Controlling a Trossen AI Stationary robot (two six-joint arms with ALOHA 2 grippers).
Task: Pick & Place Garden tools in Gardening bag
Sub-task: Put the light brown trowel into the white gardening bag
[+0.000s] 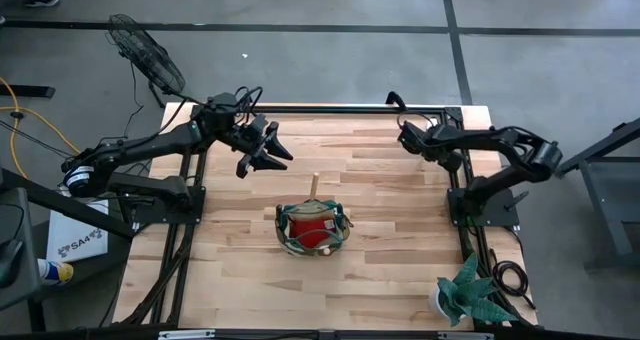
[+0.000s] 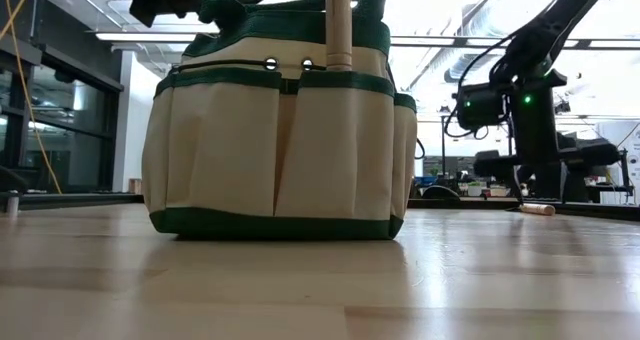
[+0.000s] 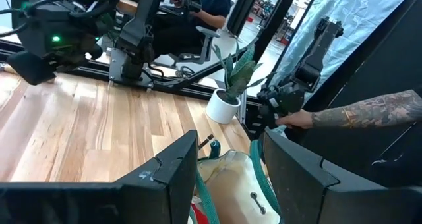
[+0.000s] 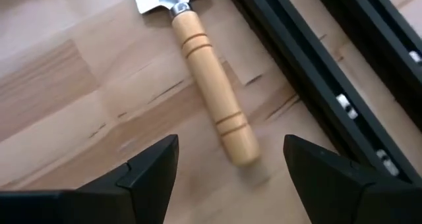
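Note:
The beige, green-trimmed gardening bag (image 1: 312, 230) stands on its base mid-table, also in the low view (image 2: 280, 130). A red item (image 1: 314, 226) lies inside it and a wooden tool handle (image 2: 340, 25) sticks up out of it. My left gripper (image 1: 268, 152) hangs open above the table, far-left of the bag, with nothing between its fingers. A wooden-handled trowel (image 4: 211, 85) lies flat on the table near the far right. My right gripper (image 4: 231, 168) slants down over it, open, its fingers standing on either side of the handle's free end (image 4: 244, 151) without touching it.
A white pot with a green plant (image 1: 468, 292) stands at the table's near right corner. Black frame rails (image 4: 316, 66) run right beside the trowel. A person's arm (image 3: 369, 112) shows beyond the table. Bare wood (image 1: 230, 270) lies left of the bag.

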